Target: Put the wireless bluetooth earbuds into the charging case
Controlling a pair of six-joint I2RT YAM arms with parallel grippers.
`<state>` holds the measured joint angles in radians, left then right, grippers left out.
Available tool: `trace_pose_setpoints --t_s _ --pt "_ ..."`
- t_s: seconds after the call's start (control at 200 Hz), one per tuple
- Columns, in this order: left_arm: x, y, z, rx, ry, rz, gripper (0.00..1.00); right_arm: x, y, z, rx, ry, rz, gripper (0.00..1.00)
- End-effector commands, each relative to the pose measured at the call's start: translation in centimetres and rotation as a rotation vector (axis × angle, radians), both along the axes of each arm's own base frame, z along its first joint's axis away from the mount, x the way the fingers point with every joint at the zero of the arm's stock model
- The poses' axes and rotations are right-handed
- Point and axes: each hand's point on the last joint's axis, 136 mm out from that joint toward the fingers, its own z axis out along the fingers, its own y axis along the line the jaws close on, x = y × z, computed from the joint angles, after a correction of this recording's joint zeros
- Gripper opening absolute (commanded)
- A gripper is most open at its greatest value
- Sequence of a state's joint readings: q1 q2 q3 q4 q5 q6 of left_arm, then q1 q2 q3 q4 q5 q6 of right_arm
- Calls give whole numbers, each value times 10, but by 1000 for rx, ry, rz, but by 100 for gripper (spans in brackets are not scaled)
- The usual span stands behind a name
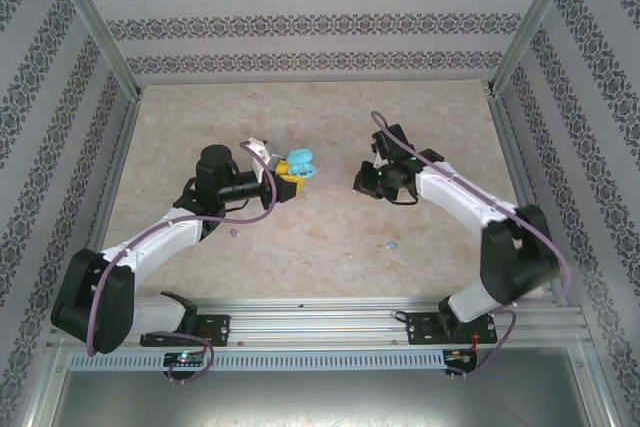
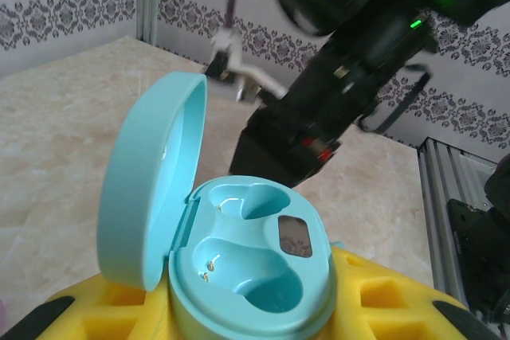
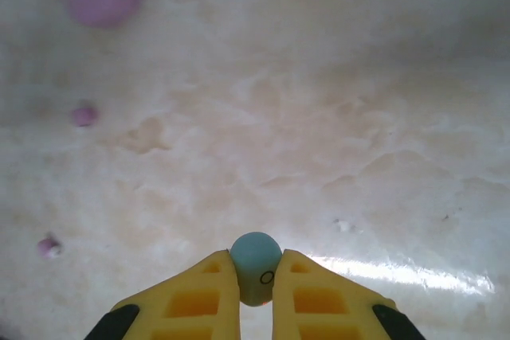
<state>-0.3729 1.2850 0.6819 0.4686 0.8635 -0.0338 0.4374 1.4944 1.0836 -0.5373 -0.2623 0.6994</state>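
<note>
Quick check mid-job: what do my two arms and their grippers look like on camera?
Both the left arm and right arm have white links with bulky black joints, each carrying a purple cable. The left gripper and right gripper have yellow recessed fingers with black bases.

No word, brand name or number can be read anywhere. The nearest thing to a sign is a small dark ring (image 3: 267, 277) printed on the lower right of the light blue rounded plastic earbud (image 3: 255, 256) in the right wrist view; whether it is a letter or only a mark cannot be told. In the left wrist view, the open light blue oval plastic charging case (image 2: 239, 276) carries a dark grey rectangular window (image 2: 295, 237) between its two wells, and its face shows no legible characters. The patterned wall covering (image 1: 320, 27) bears bands of ornament, not lettering.
</note>
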Motion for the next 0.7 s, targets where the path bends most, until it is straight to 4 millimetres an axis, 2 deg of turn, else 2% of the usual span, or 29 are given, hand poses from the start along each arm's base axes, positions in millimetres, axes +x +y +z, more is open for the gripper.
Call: trace_pose_setpoints --t_s 0.0,0.195,0.415,0.565,0.694 --pt "2 -7 19 -54 -102 -37 15 -18 -4 32 -39 -56 29 10" --pt "2 -13 27 -96 -189 -88 10 -48 13 93 32 -213 81 9" --pt "4 -16 25 -65 -163 -97 11 -62 40 145 78 -340 167 8" --pt "1 -16 22 -25 -159 -97 12 -60 63 165 51 -374 250 8" --pt "-2 -16 19 -4 -154 -95 12 -55 81 172 45 -377 311 8"
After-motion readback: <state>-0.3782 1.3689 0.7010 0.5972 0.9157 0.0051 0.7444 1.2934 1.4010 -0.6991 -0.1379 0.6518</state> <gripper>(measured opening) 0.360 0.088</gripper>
